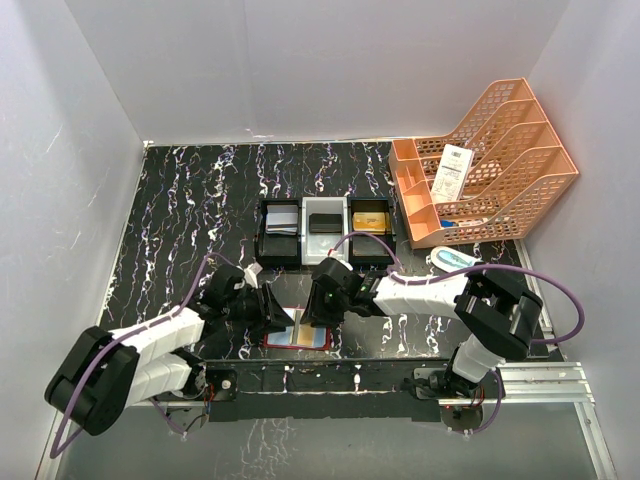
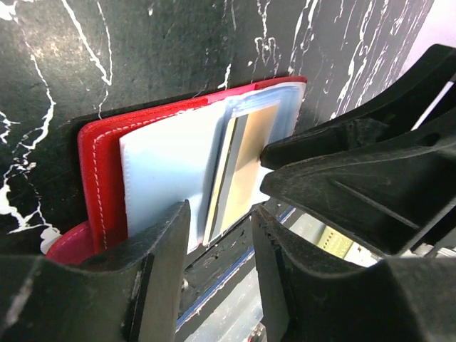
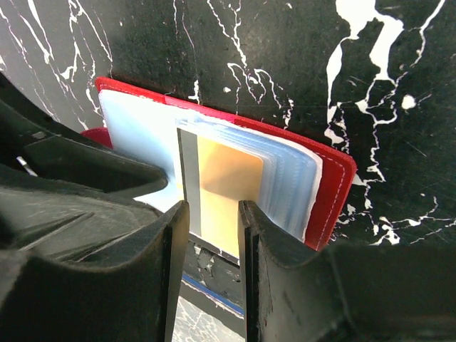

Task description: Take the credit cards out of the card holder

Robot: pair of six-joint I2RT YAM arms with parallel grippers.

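Inside right pincer (image 3: pixel 214 208), orange-gold card (image 3: pixel 228 171).

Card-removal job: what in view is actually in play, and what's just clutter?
In play: card holder, gold card among its clear sleeves, left gripper, right gripper.
Lying about: three-compartment tray, orange file rack, white tag in the rack, pale blue item beside it.

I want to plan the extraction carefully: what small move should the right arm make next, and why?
Probably keep the right gripper still at the gold card while the left one closes. Its jaws straddle that card in the open red card holder, while the left gripper sits at the holder's other leaf.
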